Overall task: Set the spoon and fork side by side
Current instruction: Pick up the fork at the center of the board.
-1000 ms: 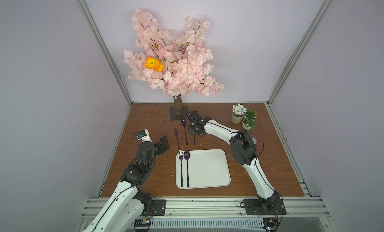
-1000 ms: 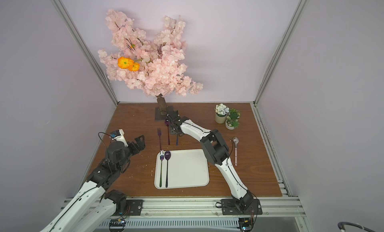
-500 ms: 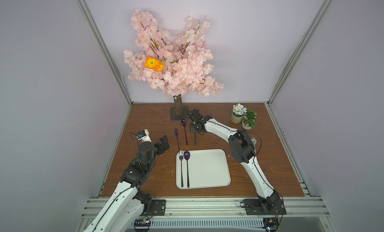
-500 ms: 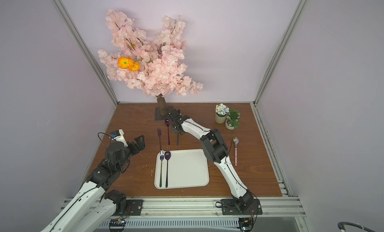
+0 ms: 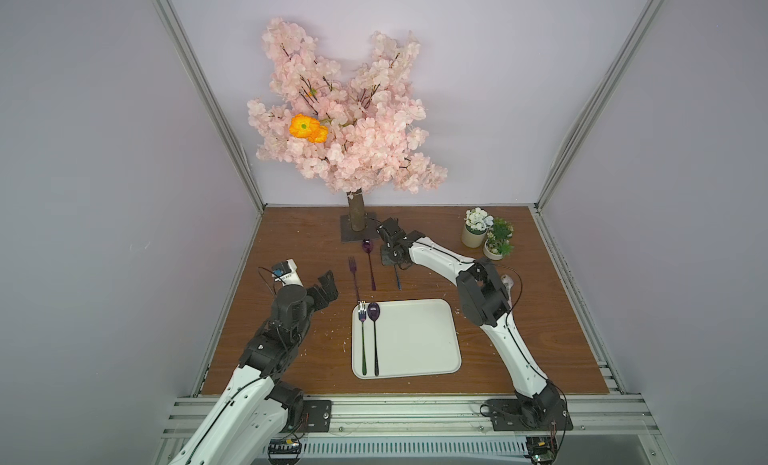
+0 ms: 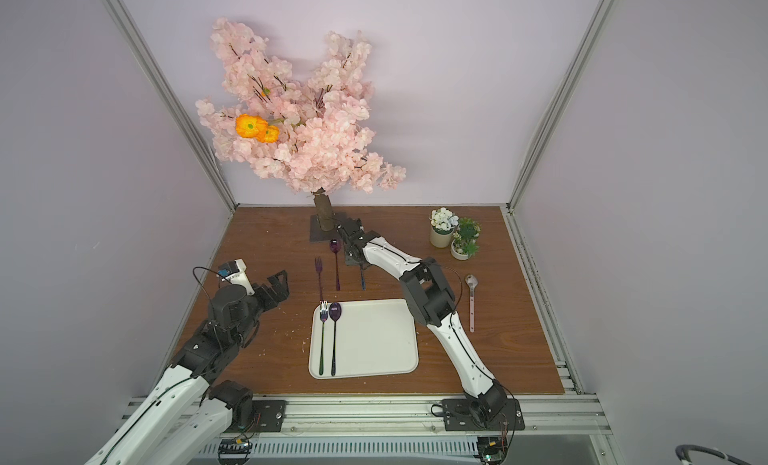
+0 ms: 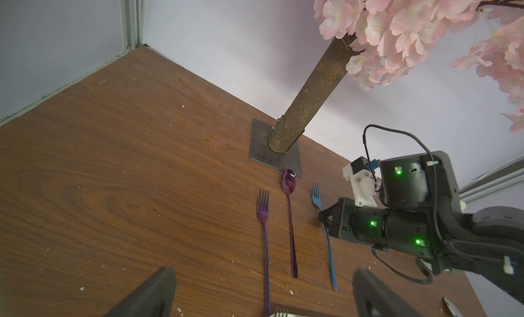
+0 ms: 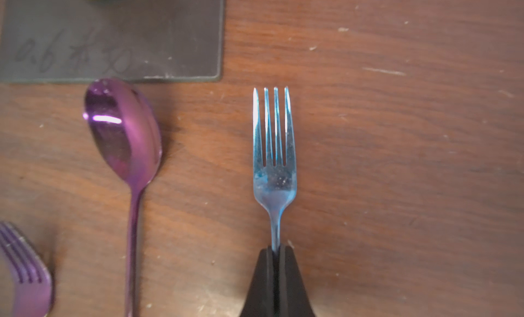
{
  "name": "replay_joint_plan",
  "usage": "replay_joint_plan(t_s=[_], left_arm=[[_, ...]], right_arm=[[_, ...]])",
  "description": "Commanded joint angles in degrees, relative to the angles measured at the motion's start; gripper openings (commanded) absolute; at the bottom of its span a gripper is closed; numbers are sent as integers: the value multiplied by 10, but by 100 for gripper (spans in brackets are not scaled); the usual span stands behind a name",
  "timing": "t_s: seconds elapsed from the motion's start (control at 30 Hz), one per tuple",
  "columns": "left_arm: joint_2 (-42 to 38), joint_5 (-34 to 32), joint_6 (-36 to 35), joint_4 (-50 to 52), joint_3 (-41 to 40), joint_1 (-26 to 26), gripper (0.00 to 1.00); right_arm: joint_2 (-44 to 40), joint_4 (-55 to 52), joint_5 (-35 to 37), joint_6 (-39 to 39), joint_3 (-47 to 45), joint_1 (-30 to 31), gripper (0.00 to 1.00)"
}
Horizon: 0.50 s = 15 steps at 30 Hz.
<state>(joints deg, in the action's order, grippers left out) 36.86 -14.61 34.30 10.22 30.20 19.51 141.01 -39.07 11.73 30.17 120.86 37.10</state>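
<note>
- Down on the worktop (image 5: 291,242), beside the tree's base plate (image 8: 113,32), the right end effector (image 8: 275,249) is pinching the blue fork (image 8: 274,148) at its neck.
- Just alongside: purple spoon (image 8: 123,134), then purple fork (image 8: 25,273), parallel, not touching.
- Left end effector (image 5: 326,285) hangs spread wide, holding nothing.
- White tray (image 5: 415,338) carries a second fork (image 5: 363,342) and second spoon (image 5: 373,312), side by side.
</note>
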Motion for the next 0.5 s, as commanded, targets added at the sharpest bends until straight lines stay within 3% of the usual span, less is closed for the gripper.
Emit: replay_joint_plan(t_s=[0.0, 0.27, 0.47], left_arm=[[-6, -7, -3, -5, -7, -2, 100], [6, -4, -1, -8, -4, -2, 99], [10, -4, 4, -16, -7, -2, 100]], right_arm=[[-5, 1, 30, -15, 19, -5, 0], [-84, 5, 23, -22, 15, -5, 0], [-193, 25, -16, -2, -90, 6, 0]])
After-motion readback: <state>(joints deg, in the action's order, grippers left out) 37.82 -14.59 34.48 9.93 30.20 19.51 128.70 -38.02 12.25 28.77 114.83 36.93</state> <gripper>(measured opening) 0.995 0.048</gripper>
